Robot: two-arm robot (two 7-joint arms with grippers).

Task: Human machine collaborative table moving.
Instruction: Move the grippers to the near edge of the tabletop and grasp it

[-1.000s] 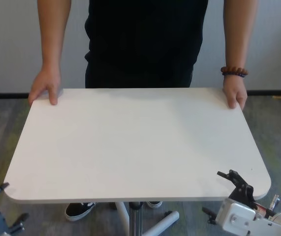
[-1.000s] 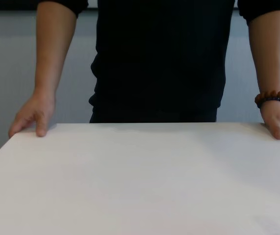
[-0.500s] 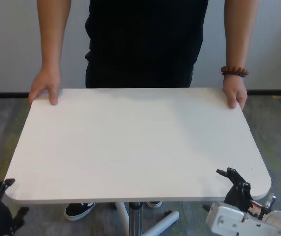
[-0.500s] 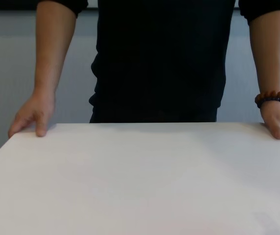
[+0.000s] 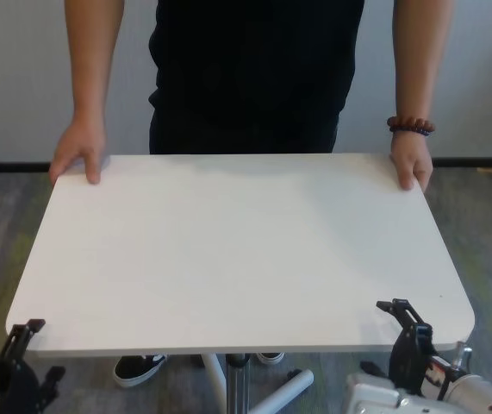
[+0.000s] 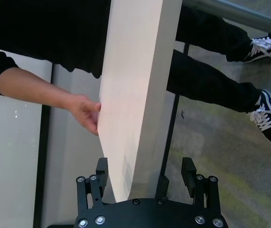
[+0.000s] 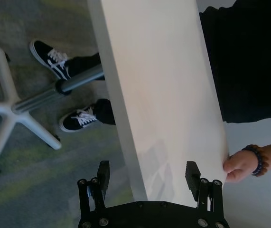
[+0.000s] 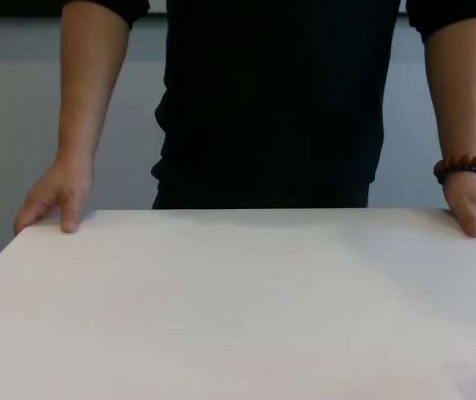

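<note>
risk, left side: the left gripper (image 6: 147,176) sits at the table's near left corner with its jaws spread wide on either side of the thin edge, pinching nothing. If the human pulls now, I'd guess the slab just slides out of it.

risk, right side: same deal for the right gripper (image 7: 147,176) at the near right corner: jaws apart, edge between them, no clamp. One side biting before the other could twist the top around its pole.

risk, below: the silver pole (image 7: 61,90) runs down to a white star base (image 7: 12,116), and the human's sneakers (image 7: 80,119) are right beside it. A sudden shove might roll a leg into a foot.

human: stands at the far edge, left-side hand (image 5: 79,151) on the far left corner, braceleted hand (image 5: 412,162) on the far right corner, fingers curled over the rim.

table (image 5: 237,250): wide plain white top, rounded corners, thin edge, nothing lying on it, level as far as I can tell.

where it is: between the human and the robot, over grey carpet.
</note>
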